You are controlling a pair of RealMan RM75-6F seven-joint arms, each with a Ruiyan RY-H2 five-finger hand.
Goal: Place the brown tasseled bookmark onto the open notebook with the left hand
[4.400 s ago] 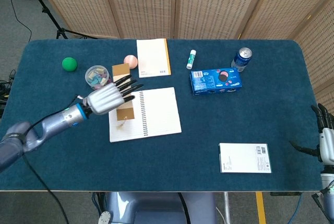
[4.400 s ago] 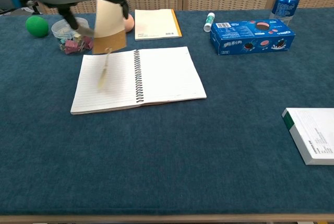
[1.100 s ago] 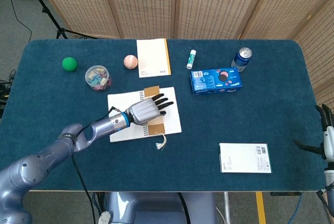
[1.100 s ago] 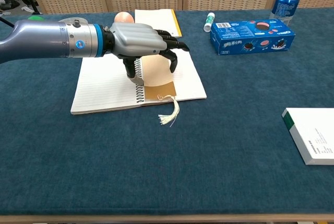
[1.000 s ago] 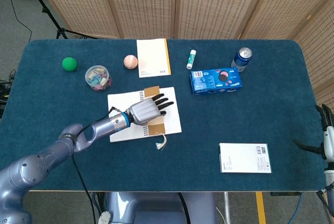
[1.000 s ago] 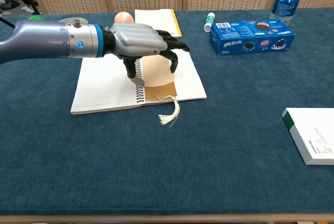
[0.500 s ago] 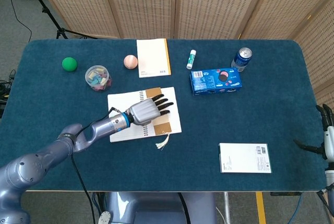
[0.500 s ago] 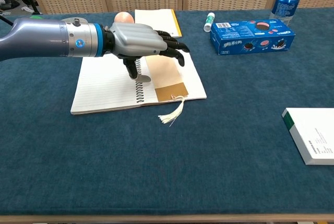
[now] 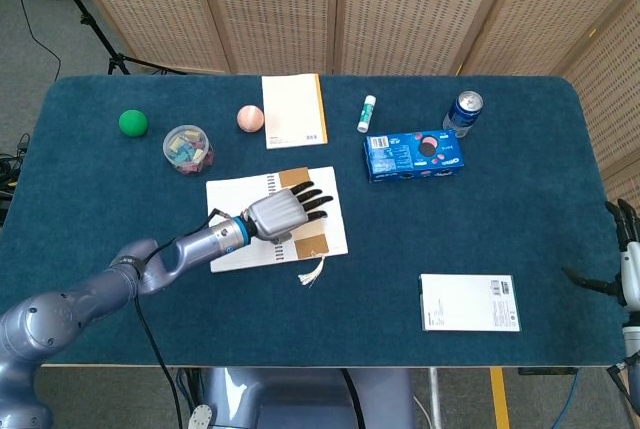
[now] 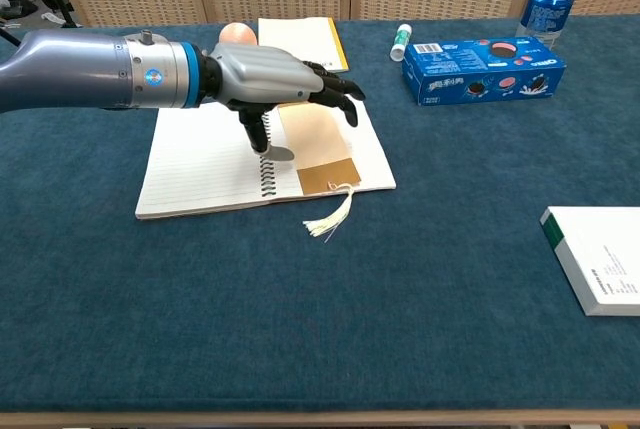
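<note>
Left hand (image 10: pixel 262 79) hovering palm-down over the open notebook (image 10: pixel 200 164), fingers spread and holding nothing, dark fingertips (image 10: pixel 345 101) reaching past the spiral toward the right page, thumb (image 10: pixel 258 132) pointing down near the binding; grey forearm stretching in from the left edge with a blue ring at the wrist. In the head view, same left hand (image 9: pixel 278 214) above the notebook's (image 9: pixel 235 199) middle, arm bent back toward the lower left corner. Right hand (image 9: pixel 623 259) cut off by the right frame edge in the head view, only dark fingers and a pale body visible, open or closed impossible to judge; absent from the chest view. Upper part of the brown tasseled bookmark (image 10: pixel 322 154) partly shadowed and covered by the fingers. Bookmark lying flat on the right page, pale tan above, darker brown square at its near end, cream tassel trailing off the page edge onto the blue table (image 10: pixel 400 309). Farther out: small clear tub (image 9: pixel 187 147) of coloured bits, green ball (image 9: pixel 132 122), peach ball (image 9: pixel 250 118), closed notebook (image 9: pixel 293 110), glue stick (image 9: pixel 367 113), blue cookie box (image 10: pixel 483 67), soda can (image 10: pixel 547 5), white box (image 10: pixel 598 259).
</note>
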